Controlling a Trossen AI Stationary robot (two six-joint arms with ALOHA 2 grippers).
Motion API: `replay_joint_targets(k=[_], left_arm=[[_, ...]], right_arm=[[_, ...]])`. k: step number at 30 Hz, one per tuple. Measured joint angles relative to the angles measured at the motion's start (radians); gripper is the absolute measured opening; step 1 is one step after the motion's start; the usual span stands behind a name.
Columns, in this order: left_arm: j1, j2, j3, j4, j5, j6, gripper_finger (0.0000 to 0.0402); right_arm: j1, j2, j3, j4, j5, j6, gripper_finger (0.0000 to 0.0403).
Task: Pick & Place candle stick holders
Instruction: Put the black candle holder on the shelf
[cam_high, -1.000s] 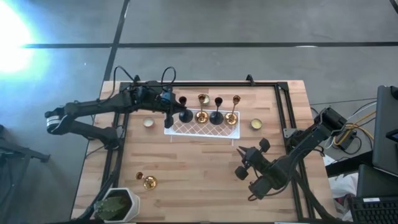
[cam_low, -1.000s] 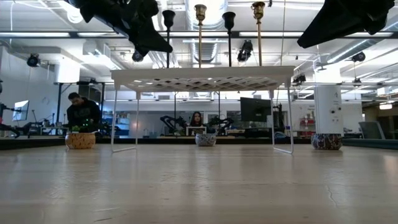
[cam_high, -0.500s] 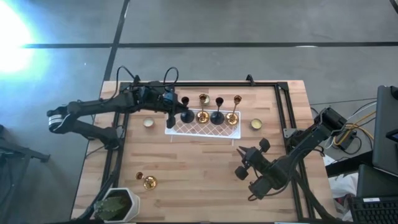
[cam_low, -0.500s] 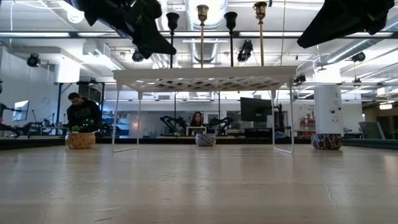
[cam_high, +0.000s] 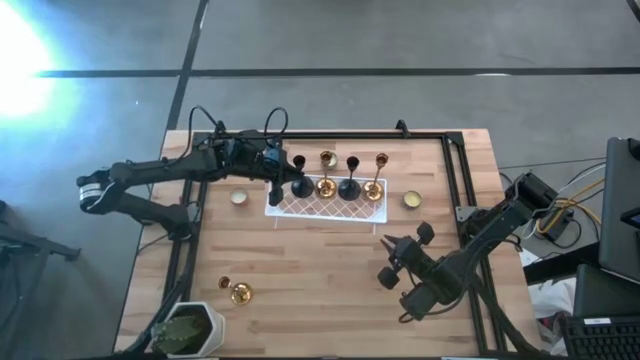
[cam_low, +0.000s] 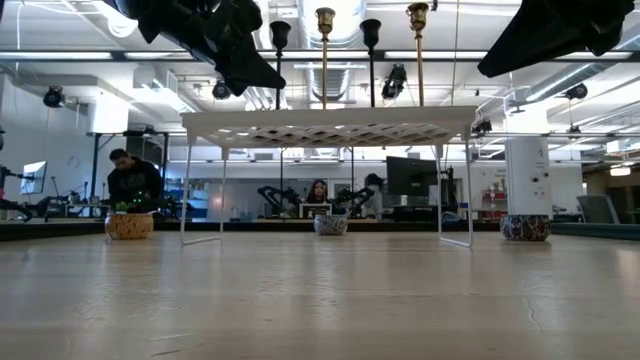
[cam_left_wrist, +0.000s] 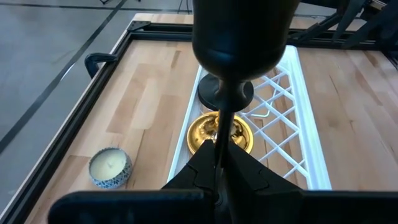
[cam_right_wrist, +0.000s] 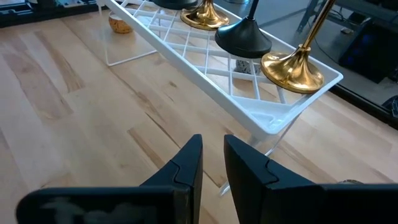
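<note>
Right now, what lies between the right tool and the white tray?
Only bare tabletop. The high view shows the right tool just short of the white tray; the right wrist view shows the same.

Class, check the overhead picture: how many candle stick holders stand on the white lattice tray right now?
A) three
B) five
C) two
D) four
D: on the white lattice tray stand four candle stick holders, black and gold alternating, while a fifth gold holder lies on the table near the front left corner.

We're in a robotics lab: open hall, ceiling lights, monitors, people at desks, black framing round the tabletop.
</note>
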Motion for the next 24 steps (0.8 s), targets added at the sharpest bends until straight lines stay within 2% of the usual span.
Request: replay_joint_targets(k=[4,8,18,24], left_arm=[[0.000,0.000,0.000,0.007,-0.042,-0.004,0.0049],[0.001,0.000,0.000,0.013,-0.075,0.012,0.0058],[0.001,0.000,0.000,0.011,-0.076,0.016,0.0069],[0.001,0.000,0.000,-0.008,-0.076,0.016,0.0097]], right_arm=[[0.000,0.000,0.000,0.000,0.000,0.000,0.0061],[0.000,0.000,0.000,0.000,0.000,0.000,0.0055],[0.000,0.000,0.000,0.000,0.000,0.000,0.0058],[0.000,0.000,0.000,0.000,0.000,0.000,0.0061]])
